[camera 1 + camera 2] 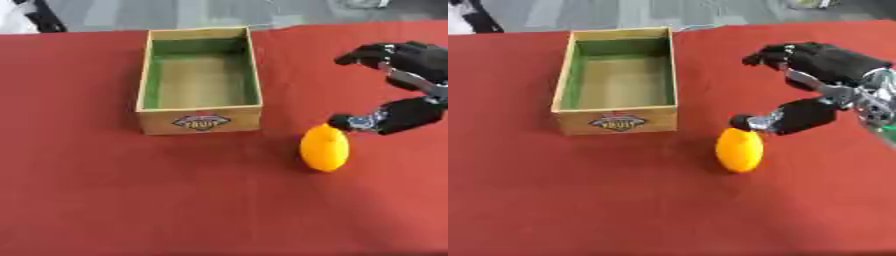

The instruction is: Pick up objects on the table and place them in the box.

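Right hand [820, 82]: matte black shell on fingers [767, 54] and palm, black thumb with a silver-grey joint section near its tip, silver metal linkage and wrist hardware showing at the edge.

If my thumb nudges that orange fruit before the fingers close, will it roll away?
Probably. The orange fruit is egg-shaped with a smooth skin and lies free on the flat red cloth, so it may roll or swivel sideways. The right hand is open, thumb tip at the fruit's top. The fruit looks rigid, so it probably won't squash.
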Controlling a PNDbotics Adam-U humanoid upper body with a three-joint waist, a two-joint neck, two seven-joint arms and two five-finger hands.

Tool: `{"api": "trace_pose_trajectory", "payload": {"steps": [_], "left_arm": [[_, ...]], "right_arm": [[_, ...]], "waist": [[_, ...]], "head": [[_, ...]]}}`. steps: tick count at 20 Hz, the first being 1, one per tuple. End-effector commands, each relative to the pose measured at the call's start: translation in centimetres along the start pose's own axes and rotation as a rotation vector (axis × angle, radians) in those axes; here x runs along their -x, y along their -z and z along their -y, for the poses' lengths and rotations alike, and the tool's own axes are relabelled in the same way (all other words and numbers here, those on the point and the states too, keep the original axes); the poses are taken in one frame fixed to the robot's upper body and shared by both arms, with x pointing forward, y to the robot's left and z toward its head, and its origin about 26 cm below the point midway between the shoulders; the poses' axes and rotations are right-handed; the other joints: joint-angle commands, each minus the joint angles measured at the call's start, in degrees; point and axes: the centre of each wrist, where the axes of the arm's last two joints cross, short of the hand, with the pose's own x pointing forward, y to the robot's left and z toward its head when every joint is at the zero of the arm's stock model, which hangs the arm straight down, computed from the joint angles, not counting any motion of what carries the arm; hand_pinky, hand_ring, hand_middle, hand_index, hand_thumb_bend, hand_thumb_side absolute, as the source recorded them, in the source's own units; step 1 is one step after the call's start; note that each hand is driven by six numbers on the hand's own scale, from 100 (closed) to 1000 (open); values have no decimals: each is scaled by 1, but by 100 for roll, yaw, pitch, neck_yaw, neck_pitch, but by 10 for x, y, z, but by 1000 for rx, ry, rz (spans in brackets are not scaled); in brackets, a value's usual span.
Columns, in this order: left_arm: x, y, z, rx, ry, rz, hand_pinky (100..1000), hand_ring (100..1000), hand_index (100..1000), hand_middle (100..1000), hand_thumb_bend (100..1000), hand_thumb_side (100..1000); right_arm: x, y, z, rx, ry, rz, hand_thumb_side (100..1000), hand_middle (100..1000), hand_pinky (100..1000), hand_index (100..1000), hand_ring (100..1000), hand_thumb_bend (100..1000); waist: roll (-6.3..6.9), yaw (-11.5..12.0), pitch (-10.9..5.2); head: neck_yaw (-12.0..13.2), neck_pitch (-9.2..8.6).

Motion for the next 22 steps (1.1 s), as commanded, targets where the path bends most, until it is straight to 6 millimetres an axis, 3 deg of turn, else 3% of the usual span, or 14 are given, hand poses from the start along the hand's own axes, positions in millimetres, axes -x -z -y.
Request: {"api": "trace_pose_trajectory", "payload": {"steps": [1,9,19,22], "left_arm": [[-8,7,-3,3,-4,36,604,672,959,740,390,998],[-8,7,-1,5,-11,32,603,671,956,737,362,986],[-9,6,2,22,-46,38,613,678,956,751,288,995],[-9,6,1,22,-50,37,614,690,952,749,278,997]], "right_arm": [[-1,-3,2,-56,-41,3,787,870,850,1000,902,535],[-5,-1,-2,-113,-15,31,652,868,835,1000,887,322],[-10,2,-5,-187,-7,11,695,884,834,1000,891,471],[-11,3,-6,-201,-3,5,719,884,834,1000,892,560]], "waist": [[-8,11,-54],[26,15,3],[57,21,79],[68,0,122]], "head": [[-10,30],[-17,-53],[-122,-61],[-131,-26]]}}
